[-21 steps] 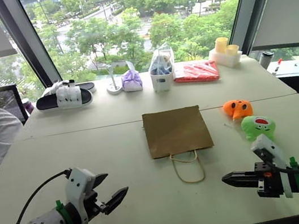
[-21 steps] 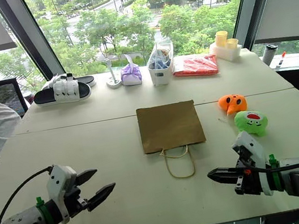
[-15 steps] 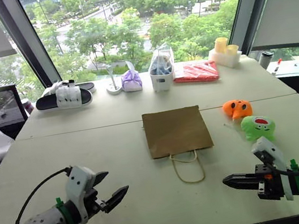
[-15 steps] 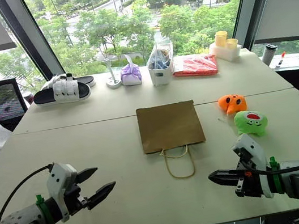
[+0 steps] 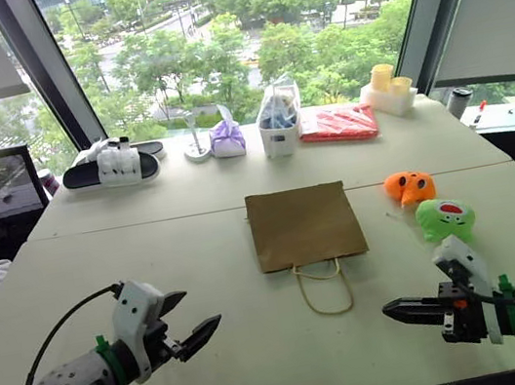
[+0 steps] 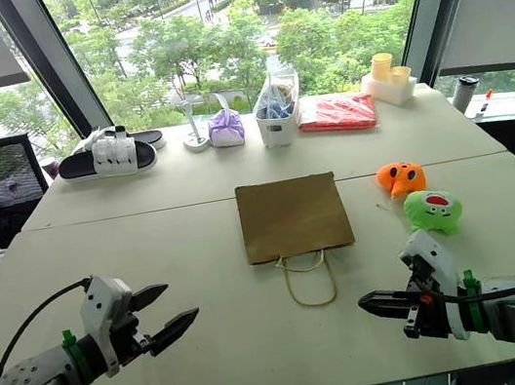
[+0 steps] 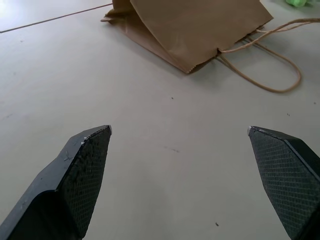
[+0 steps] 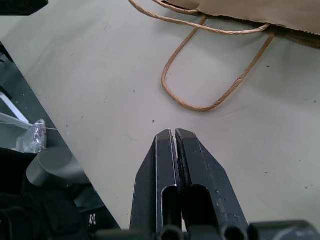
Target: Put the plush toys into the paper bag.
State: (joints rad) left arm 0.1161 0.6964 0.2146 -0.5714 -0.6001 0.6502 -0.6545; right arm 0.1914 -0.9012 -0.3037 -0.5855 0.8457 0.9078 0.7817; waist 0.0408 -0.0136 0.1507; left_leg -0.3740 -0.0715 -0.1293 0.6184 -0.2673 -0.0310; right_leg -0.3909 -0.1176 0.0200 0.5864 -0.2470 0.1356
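Nothing is bagged yet: the orange rounded plush toy [image 5: 409, 187] and the bright green plush toy [image 5: 444, 219] are seen lying right of the flat brown kraft paper bag [image 5: 304, 225], while the left end effector [image 5: 195, 338] is spread wide and empty and the right end effector [image 5: 402, 309] is closed on nothing.

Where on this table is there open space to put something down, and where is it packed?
Bare tabletop stretches between the left claw and the paper bag, and between the sandal and the bag. A smaller patch lies between the bag's handles and the right claw. The far edge is crowded: sandal, purple pouch, clear bag, red packet. The plush toys fill the right.
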